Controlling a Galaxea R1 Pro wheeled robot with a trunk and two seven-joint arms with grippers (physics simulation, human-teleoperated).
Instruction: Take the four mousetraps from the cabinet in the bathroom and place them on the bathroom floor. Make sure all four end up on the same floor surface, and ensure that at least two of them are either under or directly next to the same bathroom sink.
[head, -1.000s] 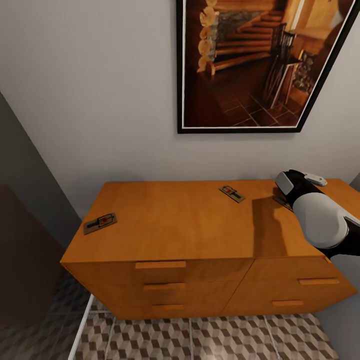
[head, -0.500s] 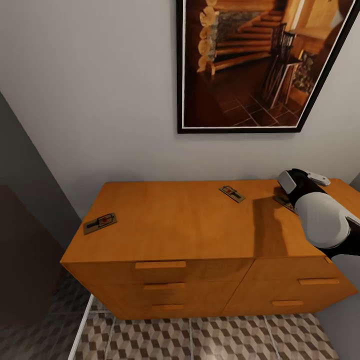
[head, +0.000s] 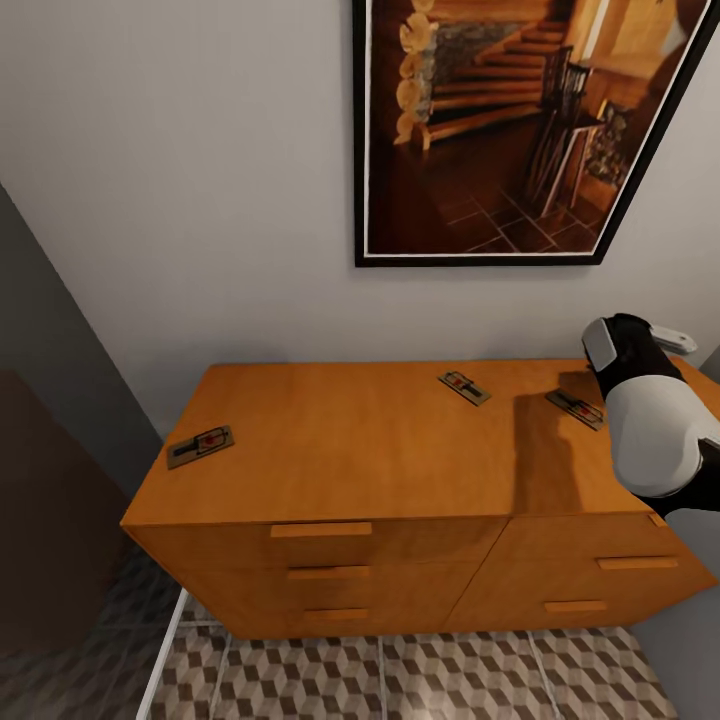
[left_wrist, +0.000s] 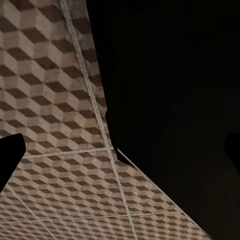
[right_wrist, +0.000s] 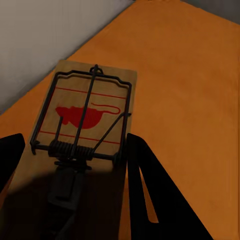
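Our right gripper (right_wrist: 70, 190) holds a mousetrap (right_wrist: 82, 125) above the cabinet (head: 380, 450) top near the wall, fingers (right_wrist: 150, 195) partly closed on it. We see three more mousetraps (head: 464, 387) (head: 200, 445) there; our left gripper's state we cannot tell.

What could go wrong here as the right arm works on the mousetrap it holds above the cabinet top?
1. The mousetrap is held above the cabinet, between the fingers of the right gripper; a thin board may slip out.
2. It is held above the cabinet top near the wall, so a nudge might push it against the wall.
3. Three other mousetraps lie farther left, probably needing repositioning.
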